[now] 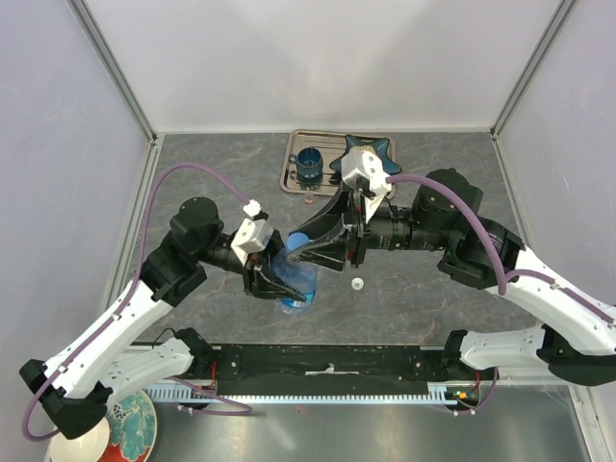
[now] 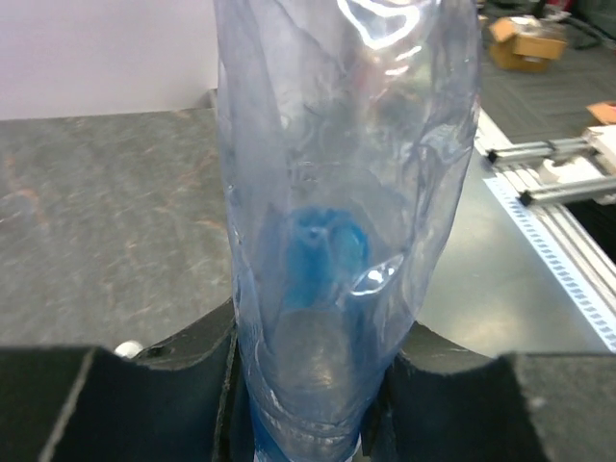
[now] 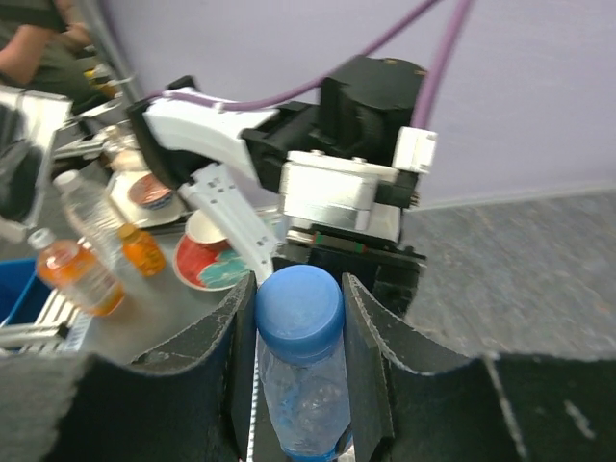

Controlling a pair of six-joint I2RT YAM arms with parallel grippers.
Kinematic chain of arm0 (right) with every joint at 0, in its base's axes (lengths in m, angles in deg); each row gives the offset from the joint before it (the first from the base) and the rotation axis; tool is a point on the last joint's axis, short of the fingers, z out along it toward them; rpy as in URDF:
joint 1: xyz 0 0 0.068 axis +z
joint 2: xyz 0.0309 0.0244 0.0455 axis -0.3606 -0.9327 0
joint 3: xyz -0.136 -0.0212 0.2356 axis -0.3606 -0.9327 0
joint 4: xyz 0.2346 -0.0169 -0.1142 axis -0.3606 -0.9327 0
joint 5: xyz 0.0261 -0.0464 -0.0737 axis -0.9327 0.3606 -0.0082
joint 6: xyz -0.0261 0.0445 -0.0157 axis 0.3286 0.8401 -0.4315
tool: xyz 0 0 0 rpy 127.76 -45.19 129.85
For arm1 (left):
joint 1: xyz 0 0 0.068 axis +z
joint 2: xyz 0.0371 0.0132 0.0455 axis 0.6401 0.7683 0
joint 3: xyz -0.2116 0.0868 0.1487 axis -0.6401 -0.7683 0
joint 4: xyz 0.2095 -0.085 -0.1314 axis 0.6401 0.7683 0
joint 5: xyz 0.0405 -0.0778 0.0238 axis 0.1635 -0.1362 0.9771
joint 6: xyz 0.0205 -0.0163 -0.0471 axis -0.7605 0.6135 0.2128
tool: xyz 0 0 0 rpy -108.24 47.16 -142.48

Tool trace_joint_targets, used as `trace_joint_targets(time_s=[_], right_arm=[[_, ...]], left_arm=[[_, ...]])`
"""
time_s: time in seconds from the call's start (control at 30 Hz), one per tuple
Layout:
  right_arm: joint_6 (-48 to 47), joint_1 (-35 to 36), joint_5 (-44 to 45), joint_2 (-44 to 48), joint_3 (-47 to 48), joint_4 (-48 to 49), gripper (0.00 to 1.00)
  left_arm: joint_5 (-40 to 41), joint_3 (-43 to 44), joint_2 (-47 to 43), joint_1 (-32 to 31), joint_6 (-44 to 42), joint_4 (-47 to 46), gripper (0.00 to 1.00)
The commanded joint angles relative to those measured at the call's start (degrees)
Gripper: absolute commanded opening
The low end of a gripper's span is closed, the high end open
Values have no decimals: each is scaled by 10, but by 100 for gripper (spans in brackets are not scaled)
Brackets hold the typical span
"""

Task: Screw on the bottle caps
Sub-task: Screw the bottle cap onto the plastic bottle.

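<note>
Looking along my right gripper (image 3: pixel 298 294), I saw its fingers pinching the blue cap (image 3: pixel 299 310), coaxial with the bottle (image 2: pixel 337 192); my left gripper (image 2: pixel 313 385) clamped its body.

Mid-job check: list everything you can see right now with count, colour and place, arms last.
bottle: one, clear blue-tinted, mid-table
blue cap: one, blue, on top of the bottle
white cap: one, white, loose on the table to the bottle's right
red cap: one, reddish, on the table just before the tray
tray: one, metal, far side of the table
cup: one, dark blue, in the tray
star-shaped item: one, dark blue, in the tray, partly hidden
table: one, grey
plate: one, teal and red, off the table by the left base
left claw: shut on the bottle
right claw: shut on the blue cap
</note>
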Motion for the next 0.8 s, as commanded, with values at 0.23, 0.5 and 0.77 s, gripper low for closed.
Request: trace_joint_targets(time_s=[0.23, 0.5, 0.77], right_arm=[[65, -6, 344, 10, -86, 56, 0], [84, 61, 665, -46, -73, 48, 0], [81, 159, 1009, -204, 53, -45, 0]], left_arm=[[316, -3, -25, 10, -58, -22, 2], [386, -8, -32, 15, -51, -21, 2], [419, -14, -29, 17, -53, -25, 2]])
